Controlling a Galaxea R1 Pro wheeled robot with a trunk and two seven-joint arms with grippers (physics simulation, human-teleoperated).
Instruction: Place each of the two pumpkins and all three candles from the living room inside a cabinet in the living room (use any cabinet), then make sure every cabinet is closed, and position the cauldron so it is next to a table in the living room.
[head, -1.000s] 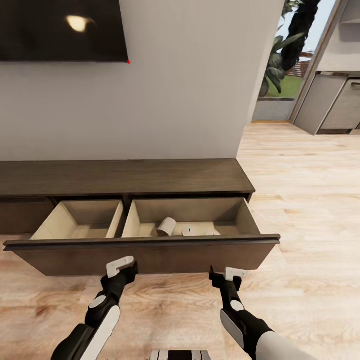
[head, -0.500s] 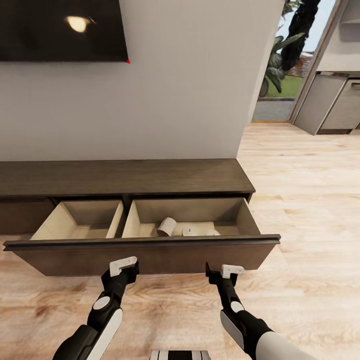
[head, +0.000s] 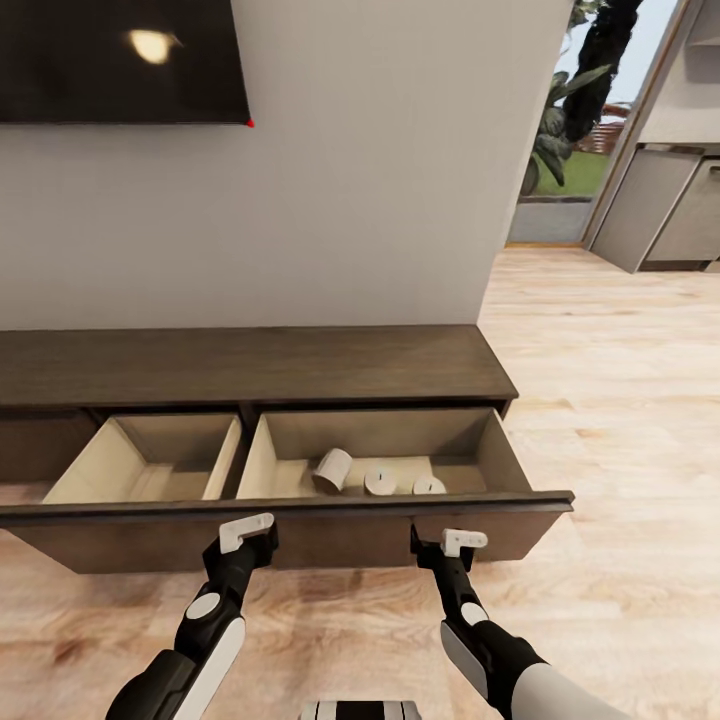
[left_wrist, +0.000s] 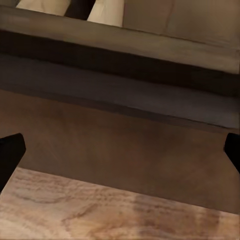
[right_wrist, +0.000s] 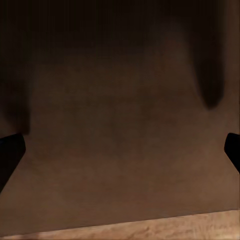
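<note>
The dark-brown cabinet (head: 250, 365) stands against the wall with its long drawer (head: 300, 503) pulled out. Three pale candles lie in the drawer's right compartment: one tipped on its side (head: 333, 470), two standing upright (head: 381, 482) (head: 428, 486). The left compartment (head: 150, 460) holds nothing I can see. My left gripper (head: 247, 535) (left_wrist: 120, 150) and right gripper (head: 450, 545) (right_wrist: 120, 145) are both open, close against the drawer front (left_wrist: 125, 150) (right_wrist: 120, 100), with nothing between their fingers. The pumpkins and the cauldron are out of view.
A black TV (head: 110, 60) hangs on the wall above the cabinet. Light wood floor (head: 620, 400) stretches to the right toward grey kitchen units (head: 660, 215) and a doorway with plants (head: 560, 150). The drawer front juts over the floor in front of me.
The camera has moved closer to the cabinet, so I see deeper into the drawer and all three candles. Both grippers have edged up to the drawer front.
</note>
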